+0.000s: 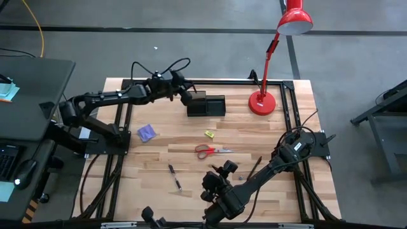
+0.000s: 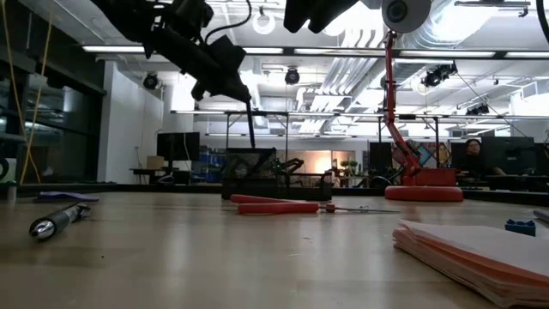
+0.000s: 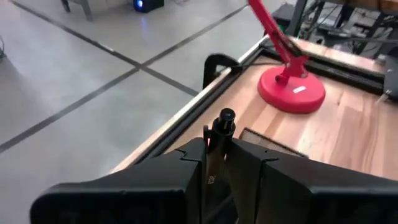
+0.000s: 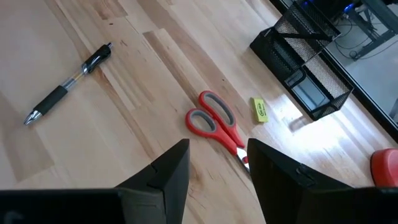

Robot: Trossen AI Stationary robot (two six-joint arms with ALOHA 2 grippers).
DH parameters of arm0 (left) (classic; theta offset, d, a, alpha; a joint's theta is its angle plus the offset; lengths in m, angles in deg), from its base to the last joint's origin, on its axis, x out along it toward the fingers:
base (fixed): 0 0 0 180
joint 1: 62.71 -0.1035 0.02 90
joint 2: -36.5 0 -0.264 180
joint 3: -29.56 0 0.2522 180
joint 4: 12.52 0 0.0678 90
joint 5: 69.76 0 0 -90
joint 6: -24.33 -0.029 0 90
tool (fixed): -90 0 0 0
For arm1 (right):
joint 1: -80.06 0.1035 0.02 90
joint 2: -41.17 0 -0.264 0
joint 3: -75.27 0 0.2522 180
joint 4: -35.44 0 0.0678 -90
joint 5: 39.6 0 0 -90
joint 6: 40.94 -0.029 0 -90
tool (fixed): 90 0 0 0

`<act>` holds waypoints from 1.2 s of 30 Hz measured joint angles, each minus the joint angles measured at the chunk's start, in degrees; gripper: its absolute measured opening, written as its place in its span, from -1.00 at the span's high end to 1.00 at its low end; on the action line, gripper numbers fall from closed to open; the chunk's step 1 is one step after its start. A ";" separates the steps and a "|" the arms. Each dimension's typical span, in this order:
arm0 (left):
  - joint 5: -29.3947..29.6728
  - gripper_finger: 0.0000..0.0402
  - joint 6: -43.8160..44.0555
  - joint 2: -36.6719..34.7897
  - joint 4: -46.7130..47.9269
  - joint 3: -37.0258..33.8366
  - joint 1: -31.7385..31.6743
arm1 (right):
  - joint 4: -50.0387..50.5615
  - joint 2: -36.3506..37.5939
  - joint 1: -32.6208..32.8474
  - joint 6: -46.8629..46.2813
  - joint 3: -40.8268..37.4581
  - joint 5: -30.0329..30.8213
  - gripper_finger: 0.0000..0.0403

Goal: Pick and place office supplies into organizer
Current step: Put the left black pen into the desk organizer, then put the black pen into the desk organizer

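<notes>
Left tool (image 3: 214, 163) is clamped on a dark pen (image 3: 222, 124) above the organizer (image 1: 206, 105) at the table's (image 1: 241, 137) far edge; my wrist view hides the pen's lower end. Right tool (image 4: 217, 171) hangs open over the scissors (image 4: 214, 124), blade tips hidden behind one finger.

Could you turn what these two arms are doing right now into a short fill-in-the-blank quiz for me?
1. The left gripper is shut on a dark ____ above the black organizer.
2. The scissors on the table have ____ handles.
3. The right gripper hangs with its jaws ____ over the scissors.
4. The small eraser beside the scissors is ____.

Missing words: pen; red; open; yellow
</notes>
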 joint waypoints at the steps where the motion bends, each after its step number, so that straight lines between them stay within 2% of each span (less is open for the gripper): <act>1: -0.15 0.85 0.34 0.34 0.01 0.00 -0.01 | -0.04 0.00 0.00 -0.17 0.00 0.04 0.24; 9: -1.83 0.80 1.44 4.25 -0.76 -0.02 -0.04 | -0.02 0.00 0.02 0.00 0.00 1.63 0.27; 14: -4.37 0.76 4.08 7.08 -1.68 -0.02 -2.14 | -0.04 0.00 -0.07 0.33 0.00 1.71 0.26; 26: -4.58 0.22 5.84 7.02 -2.93 -0.07 -3.28 | -0.02 -0.18 -0.26 -0.05 0.00 1.64 0.27; 32: -11.67 0.10 6.08 6.41 -3.43 -0.04 -3.31 | -0.04 -0.48 -0.31 -0.42 0.00 1.37 0.28; 36: -20.23 0.10 7.39 6.13 -2.26 -0.09 -1.90 | -0.04 -0.48 -0.25 -0.40 0.00 1.51 0.27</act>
